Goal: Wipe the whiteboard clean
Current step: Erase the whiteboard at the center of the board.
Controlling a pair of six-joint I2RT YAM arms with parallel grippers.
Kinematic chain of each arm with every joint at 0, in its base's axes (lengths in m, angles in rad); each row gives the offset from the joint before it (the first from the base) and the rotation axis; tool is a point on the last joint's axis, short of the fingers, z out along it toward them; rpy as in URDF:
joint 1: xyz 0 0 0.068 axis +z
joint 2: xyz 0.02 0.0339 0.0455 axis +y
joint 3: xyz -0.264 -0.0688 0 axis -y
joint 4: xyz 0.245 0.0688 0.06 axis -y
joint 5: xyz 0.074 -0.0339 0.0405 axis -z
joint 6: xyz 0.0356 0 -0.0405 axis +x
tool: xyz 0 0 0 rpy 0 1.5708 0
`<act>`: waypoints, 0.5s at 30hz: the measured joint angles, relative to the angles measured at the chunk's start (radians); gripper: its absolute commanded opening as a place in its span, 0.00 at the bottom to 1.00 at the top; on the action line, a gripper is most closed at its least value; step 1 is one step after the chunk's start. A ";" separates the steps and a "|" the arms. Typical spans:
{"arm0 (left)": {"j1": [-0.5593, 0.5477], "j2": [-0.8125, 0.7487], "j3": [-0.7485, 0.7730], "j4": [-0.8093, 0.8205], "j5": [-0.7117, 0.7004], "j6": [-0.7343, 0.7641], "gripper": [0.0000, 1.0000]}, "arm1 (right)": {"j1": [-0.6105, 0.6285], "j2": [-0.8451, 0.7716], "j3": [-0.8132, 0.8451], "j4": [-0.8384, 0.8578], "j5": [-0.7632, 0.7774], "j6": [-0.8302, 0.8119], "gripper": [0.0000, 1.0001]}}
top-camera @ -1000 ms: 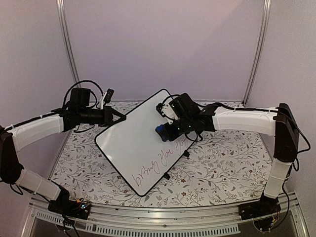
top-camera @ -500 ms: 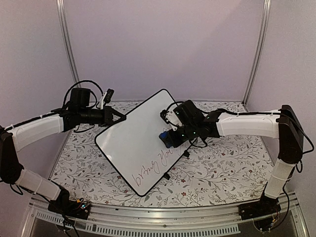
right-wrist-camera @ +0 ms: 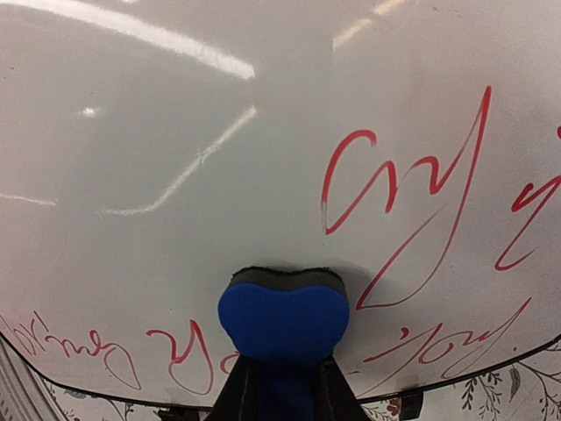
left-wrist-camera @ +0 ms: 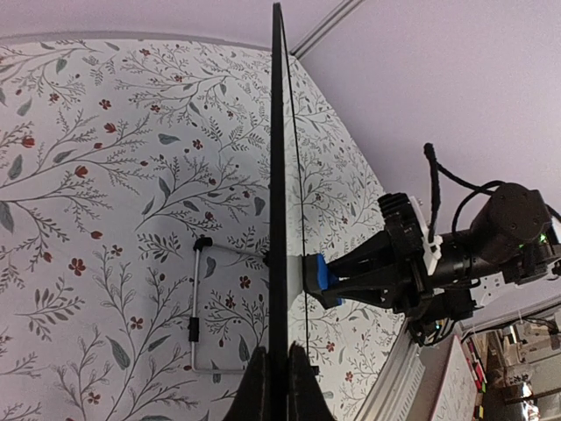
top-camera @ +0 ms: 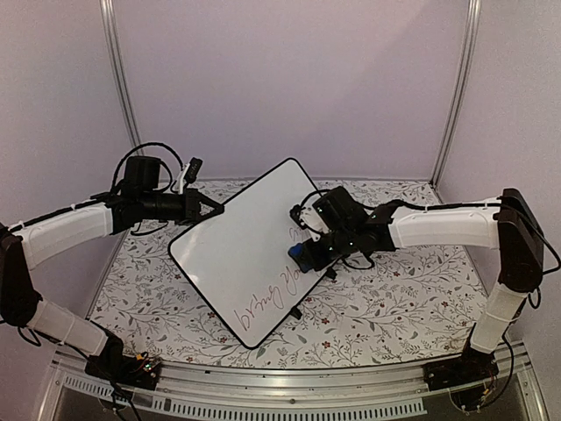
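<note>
The whiteboard stands tilted on the floral table, with red handwriting along its lower part. My left gripper is shut on the board's upper-left rim. In the left wrist view the board appears edge-on as a black line, pinched between the left gripper's fingers. My right gripper is shut on a blue eraser, whose dark felt presses flat against the board face. In the right wrist view the eraser sits just above the board's bottom rim, with red writing to its right and lower left.
A floral cloth covers the table. A wire stand props the board from behind, and a small black foot shows at its lower edge. An aluminium rail runs along the near edge. Purple walls close in the back and sides.
My right gripper has slid the eraser down and to the right across the board, toward the red writing. The left gripper and the board have stayed put.
</note>
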 measured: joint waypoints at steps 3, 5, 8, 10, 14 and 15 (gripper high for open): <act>0.000 0.000 0.000 0.000 0.001 0.000 0.00 | 0.000 -0.003 -0.004 -0.004 -0.001 0.002 0.05; 0.000 0.000 0.000 0.000 0.001 0.000 0.00 | 0.000 -0.005 -0.006 -0.015 0.000 0.002 0.05; 0.000 0.000 0.000 0.001 0.002 0.000 0.00 | 0.000 -0.008 -0.006 -0.031 0.002 0.002 0.05; 0.000 0.000 0.000 0.001 0.002 0.000 0.00 | 0.000 -0.012 -0.003 -0.042 0.014 0.002 0.05; 0.000 0.000 0.000 0.001 0.002 0.000 0.00 | -0.008 -0.012 0.048 -0.068 0.041 -0.004 0.05; 0.000 0.000 0.000 0.001 0.002 0.000 0.00 | -0.013 -0.012 0.069 -0.071 0.045 -0.006 0.06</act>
